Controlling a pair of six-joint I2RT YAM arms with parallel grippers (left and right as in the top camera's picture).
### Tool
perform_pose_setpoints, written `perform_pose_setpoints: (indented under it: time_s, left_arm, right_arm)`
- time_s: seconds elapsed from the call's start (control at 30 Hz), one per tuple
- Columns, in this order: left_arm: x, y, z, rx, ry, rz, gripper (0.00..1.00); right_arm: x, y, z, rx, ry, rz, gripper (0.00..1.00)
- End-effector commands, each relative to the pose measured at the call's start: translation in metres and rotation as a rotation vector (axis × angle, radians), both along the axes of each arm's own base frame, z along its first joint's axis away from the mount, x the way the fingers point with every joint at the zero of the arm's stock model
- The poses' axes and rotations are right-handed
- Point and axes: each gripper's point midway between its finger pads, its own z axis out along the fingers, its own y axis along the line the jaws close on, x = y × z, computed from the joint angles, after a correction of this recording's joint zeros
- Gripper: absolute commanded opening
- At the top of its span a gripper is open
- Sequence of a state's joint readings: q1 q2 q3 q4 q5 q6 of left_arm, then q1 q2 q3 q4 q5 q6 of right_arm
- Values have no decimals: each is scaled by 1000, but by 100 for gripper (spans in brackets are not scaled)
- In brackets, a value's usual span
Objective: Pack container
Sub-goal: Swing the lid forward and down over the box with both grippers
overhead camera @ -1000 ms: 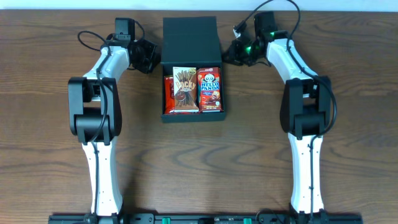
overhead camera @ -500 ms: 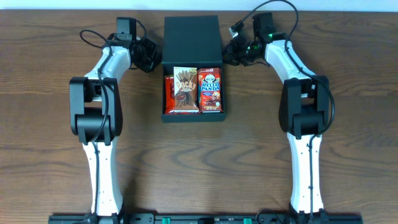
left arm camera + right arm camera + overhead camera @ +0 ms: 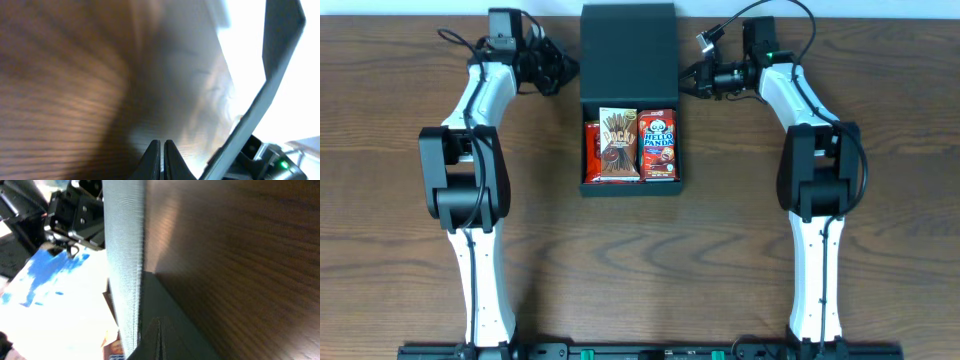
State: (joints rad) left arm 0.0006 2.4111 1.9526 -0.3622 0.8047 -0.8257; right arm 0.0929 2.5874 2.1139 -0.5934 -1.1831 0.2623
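The container (image 3: 630, 189) is a dark box at the table's back middle, open, with its flap lid (image 3: 627, 50) tilted up behind it. Inside lie a Pocky packet (image 3: 617, 145), a Hello Panda packet (image 3: 657, 146) and a red packet (image 3: 590, 150) at the left wall. My left gripper (image 3: 565, 69) is shut and empty beside the lid's left edge. In the left wrist view its fingers (image 3: 162, 150) are closed, with the lid's edge (image 3: 260, 100) to the right. My right gripper (image 3: 689, 80) is shut beside the lid's right edge. In the right wrist view its fingers (image 3: 159, 327) lie along the lid (image 3: 125, 255).
The wooden table (image 3: 640, 270) carries only the container and the two arms. Cables loop from both wrists near the back edge (image 3: 720, 30).
Both grippers have moved toward the back of the table along the lid's sides. The lid has tilted up, so it looks taller from above.
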Motion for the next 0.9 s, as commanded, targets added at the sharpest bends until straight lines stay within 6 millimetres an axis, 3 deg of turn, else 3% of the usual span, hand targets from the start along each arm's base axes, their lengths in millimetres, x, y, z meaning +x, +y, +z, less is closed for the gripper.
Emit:
perform_pose_setpoints:
  time_s: [0.0, 0.47, 0.87]
  left_arm:
    - [5, -12, 27, -26, -113, -103, 6]
    - [-2, -26, 71, -72, -232, -218, 6]
    - [-30, -26, 146, 20, -410, -313, 5]
  right_arm:
    - [-3, 6, 39, 111, -74, 69, 2]
    - [-16, 11, 120, 142, -183, 100, 2]
    - [-32, 21, 156, 188, -189, 137, 1]
